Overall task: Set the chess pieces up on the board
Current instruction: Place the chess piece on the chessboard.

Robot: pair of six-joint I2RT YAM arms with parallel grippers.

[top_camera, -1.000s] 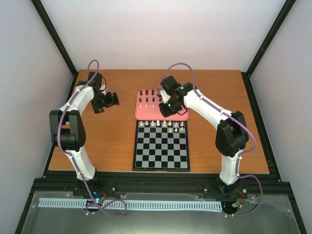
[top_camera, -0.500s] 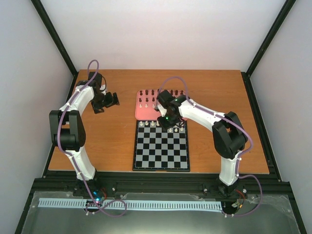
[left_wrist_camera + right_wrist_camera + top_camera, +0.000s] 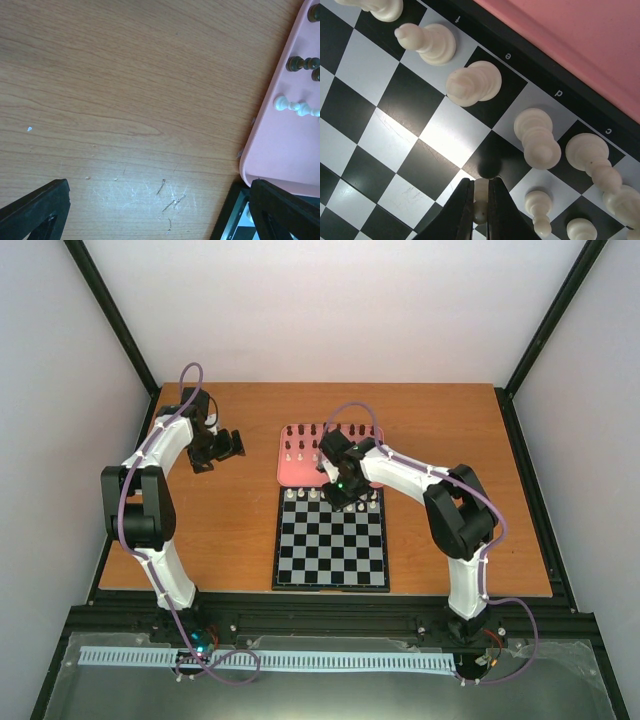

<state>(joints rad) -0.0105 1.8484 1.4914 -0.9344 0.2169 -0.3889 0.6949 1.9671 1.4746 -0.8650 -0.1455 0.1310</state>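
Right pincer (image 3: pixel 480 186) shifted over board (image 3: pixel 330 552), gripping pawn (image 3: pixel 480 206).

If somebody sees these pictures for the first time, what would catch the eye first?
The right gripper stands out first: low over the far end of the board, shut on a small cream piece beside the row of cream pieces already standing there. Just beyond lies the pink tray with dark and cream pieces on it, while the left gripper hangs open over the wooden table to the tray's left.
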